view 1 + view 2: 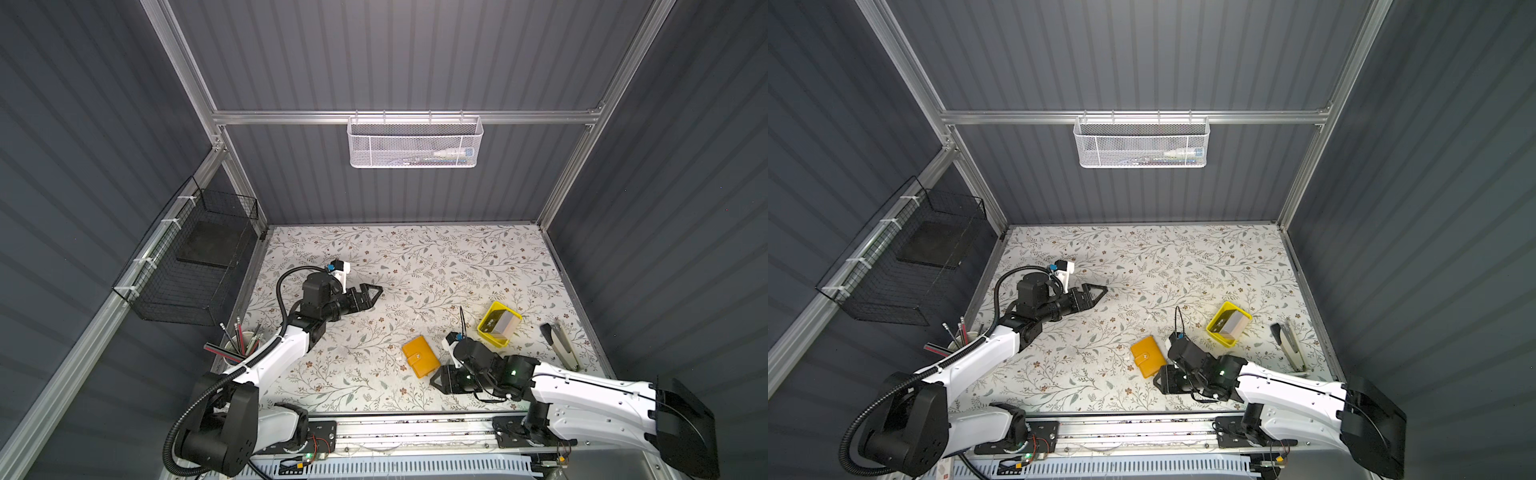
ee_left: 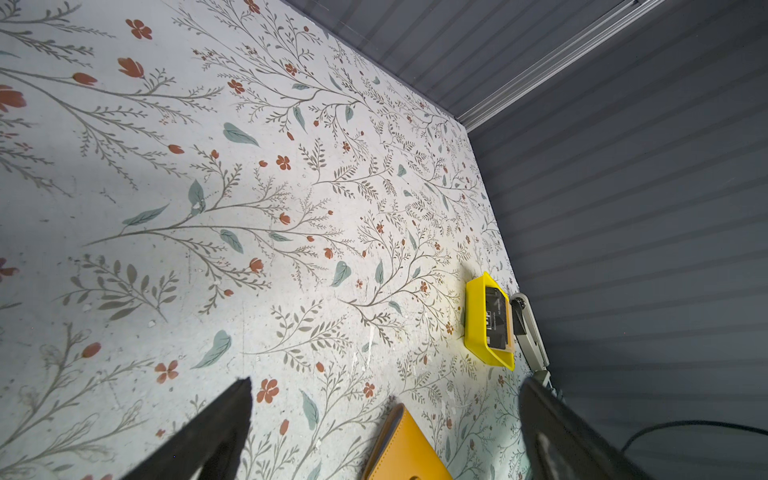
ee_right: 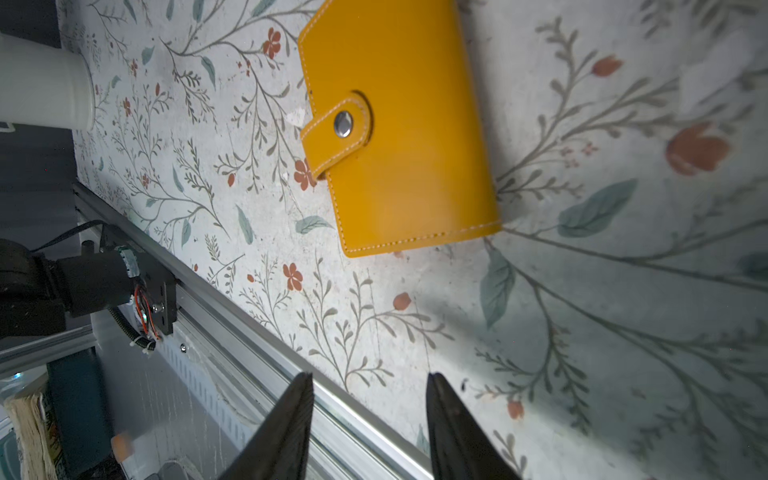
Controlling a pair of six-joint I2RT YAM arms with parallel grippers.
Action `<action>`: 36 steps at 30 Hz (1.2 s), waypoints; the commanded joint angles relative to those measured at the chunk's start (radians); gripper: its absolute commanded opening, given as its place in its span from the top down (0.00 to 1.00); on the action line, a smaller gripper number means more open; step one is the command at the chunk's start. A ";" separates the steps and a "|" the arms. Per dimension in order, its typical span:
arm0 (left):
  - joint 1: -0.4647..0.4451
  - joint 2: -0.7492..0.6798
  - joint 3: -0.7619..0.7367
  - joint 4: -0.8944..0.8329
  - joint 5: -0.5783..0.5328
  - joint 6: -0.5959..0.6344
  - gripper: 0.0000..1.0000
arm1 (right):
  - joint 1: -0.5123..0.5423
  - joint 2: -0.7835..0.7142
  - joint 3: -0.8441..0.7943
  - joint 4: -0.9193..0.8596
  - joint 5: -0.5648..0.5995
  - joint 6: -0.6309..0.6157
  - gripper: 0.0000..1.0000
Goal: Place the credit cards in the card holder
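Note:
The mustard card holder (image 1: 420, 356) (image 1: 1146, 356) lies closed on the floral table near the front, its snap strap fastened (image 3: 399, 137). Its corner shows in the left wrist view (image 2: 409, 449). The credit cards (image 1: 494, 324) (image 1: 1225, 325) (image 2: 496, 318), black and pale, stand in a small yellow tray (image 1: 487, 336) to the holder's right. My right gripper (image 1: 434, 381) (image 1: 1156, 380) (image 3: 370, 376) hovers just beside the holder's near right corner, over the front edge, open and holding nothing. My left gripper (image 1: 378, 290) (image 1: 1104, 289) (image 2: 386, 380) is wide open and empty, far to the left.
A grey stapler-like tool (image 1: 561, 347) (image 2: 530, 332) lies right of the tray near the wall. A white cup of pencils (image 1: 243, 345) (image 3: 45, 87) stands at the front left. The aluminium rail (image 1: 415, 428) runs along the front. A black wire basket (image 1: 187, 266) hangs on the left wall.

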 commanded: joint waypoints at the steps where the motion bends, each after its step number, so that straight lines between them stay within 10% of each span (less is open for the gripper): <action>1: -0.004 0.012 -0.013 0.011 0.023 -0.014 0.00 | 0.007 0.052 0.035 0.003 0.013 0.019 0.57; 17: -0.004 0.004 0.004 -0.032 0.006 -0.003 0.00 | -0.087 0.221 0.049 0.098 0.129 0.131 0.72; 36: -0.007 0.017 -0.021 -0.001 0.031 -0.017 0.00 | -0.289 0.484 0.275 0.160 0.152 -0.106 0.76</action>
